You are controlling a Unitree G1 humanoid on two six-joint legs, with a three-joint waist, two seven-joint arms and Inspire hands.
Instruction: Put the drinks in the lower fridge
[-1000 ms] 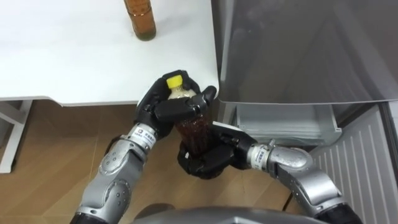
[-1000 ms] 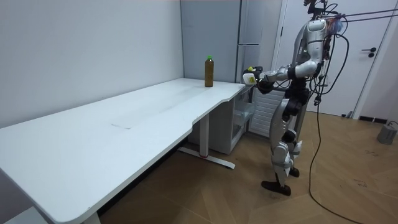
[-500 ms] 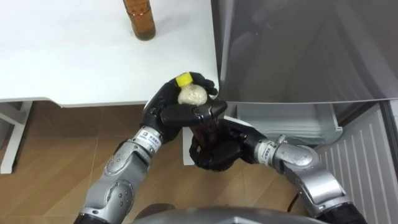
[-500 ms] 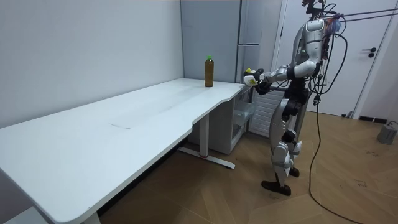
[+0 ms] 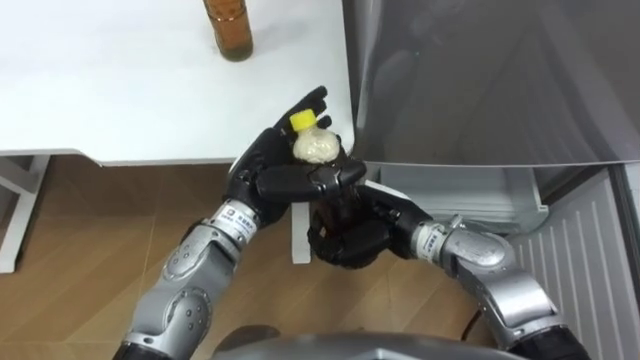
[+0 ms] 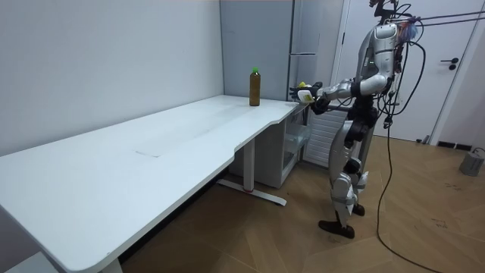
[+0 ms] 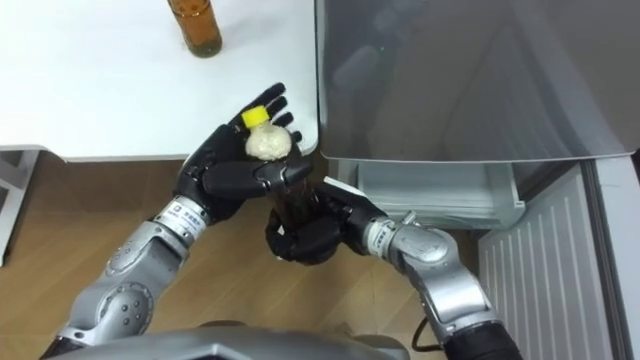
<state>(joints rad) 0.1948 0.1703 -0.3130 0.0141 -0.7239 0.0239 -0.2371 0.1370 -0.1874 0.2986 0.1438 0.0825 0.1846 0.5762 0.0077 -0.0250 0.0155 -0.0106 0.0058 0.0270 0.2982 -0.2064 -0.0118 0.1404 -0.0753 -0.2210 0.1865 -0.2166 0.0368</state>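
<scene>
A bottle of brown drink with a yellow cap [image 5: 318, 148] is upright in front of me, between the white table's corner and the fridge. My right hand [image 5: 345, 238] is shut on its lower body from below. My left hand [image 5: 268, 170] is behind its neck with the fingers [image 5: 300, 108] stretched out straight past the cap; only the thumb lies across the front. A second brown bottle [image 5: 227, 30] stands on the table [image 5: 120, 90] further back. In the room view I stand at the table's end by the fridge, holding the bottle [image 6: 304, 94] at waist height.
The grey fridge [image 5: 480, 80] is to my right, its upper door closed. Below it the lower compartment stands open, showing a pale drawer [image 5: 450, 195], with the lower door [image 5: 595, 260] swung out at the right. Wooden floor lies underneath.
My left hand's fingers have uncurled from the bottle's neck and now stretch straight. The bottle has shifted a little toward the table's corner, the right hand keeping its hold.
</scene>
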